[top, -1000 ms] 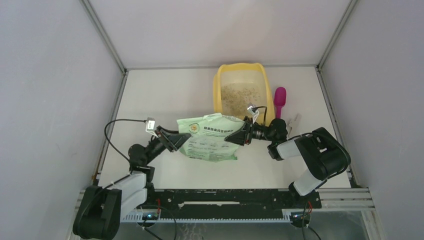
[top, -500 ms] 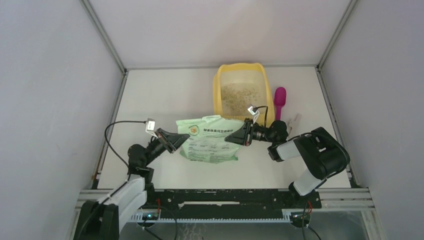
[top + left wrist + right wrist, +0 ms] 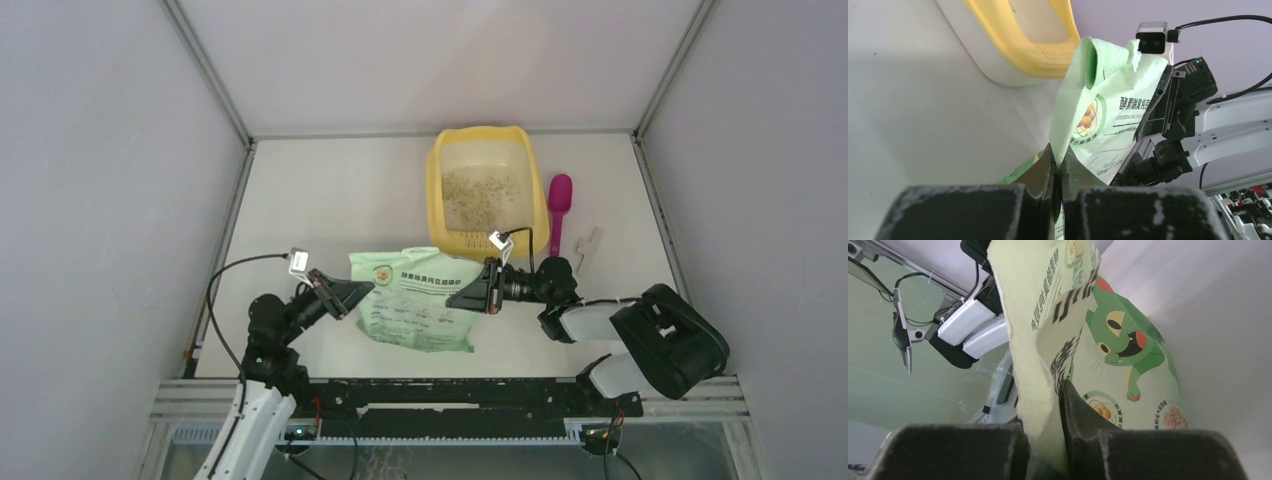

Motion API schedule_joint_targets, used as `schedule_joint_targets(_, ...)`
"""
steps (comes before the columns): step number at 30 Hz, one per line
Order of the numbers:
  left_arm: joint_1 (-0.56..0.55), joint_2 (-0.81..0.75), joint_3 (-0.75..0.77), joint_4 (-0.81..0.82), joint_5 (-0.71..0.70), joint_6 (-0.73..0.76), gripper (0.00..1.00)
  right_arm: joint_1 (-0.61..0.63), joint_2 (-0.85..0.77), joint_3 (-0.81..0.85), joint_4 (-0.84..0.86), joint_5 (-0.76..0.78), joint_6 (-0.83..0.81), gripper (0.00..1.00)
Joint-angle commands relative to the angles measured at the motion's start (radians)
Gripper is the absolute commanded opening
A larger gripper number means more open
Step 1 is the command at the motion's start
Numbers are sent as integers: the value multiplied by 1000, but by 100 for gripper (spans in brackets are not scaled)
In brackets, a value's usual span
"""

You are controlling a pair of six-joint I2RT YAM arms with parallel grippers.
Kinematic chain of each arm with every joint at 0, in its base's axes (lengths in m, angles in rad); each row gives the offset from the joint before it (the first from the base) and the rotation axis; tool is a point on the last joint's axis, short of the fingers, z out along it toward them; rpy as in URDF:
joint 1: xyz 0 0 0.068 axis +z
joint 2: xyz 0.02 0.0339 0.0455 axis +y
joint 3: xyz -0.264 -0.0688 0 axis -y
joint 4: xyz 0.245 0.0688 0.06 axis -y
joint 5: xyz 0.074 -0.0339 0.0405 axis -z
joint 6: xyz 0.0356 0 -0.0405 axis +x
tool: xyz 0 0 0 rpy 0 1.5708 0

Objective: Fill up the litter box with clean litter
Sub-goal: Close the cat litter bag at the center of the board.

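Note:
The yellow litter box [image 3: 436, 193] stands at the back of the table with a thin speckled layer of clean litter [image 3: 480, 188] on its floor. Its rim and grille ledge show in the left wrist view [image 3: 1018, 47]. A light green printed bag [image 3: 420, 297] hangs between my two grippers, in front of the box. My left gripper [image 3: 365, 290] is shut on the bag's left edge [image 3: 1060, 150]. My right gripper [image 3: 458, 297] is shut on the bag's right edge [image 3: 1048, 405]. The bag's open mouth [image 3: 1093, 55] points toward the box.
A magenta scoop [image 3: 558, 207] lies right of the litter box. A small white clip-like object [image 3: 589, 245] lies beside it. The table's side rails and grey walls bound the area.
Both grippers have drawn the bag toward the near edge, away from the litter box. The bag no longer overlaps the box's front rim.

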Motion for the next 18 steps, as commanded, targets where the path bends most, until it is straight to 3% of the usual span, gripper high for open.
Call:
schedule_joint_targets(1,13,-69,38,-95,-123,0,6,18,-113,14,-116,28,-57,9)
schedule_joint_targets(3,12,-56,89,-132,-153,24,8,-17,-159,40,-192,29,-75,1)
schedule_joint_targets(6,13,34,165,-102,-161,37,8,-97,-209,96,-275,6,-93,0)
schedule_joint_targets(11,13,249,251,82,-139,18,7,-230,-166,219,-294,-80,-62,0)
schedule_joint_targets(15,13,377,312,217,-106,11,7,-270,-118,319,-313,-139,-101,0)
schedule_joint_targets(18,10,401,306,236,-96,20,7,-255,-115,325,-432,-152,-229,0)
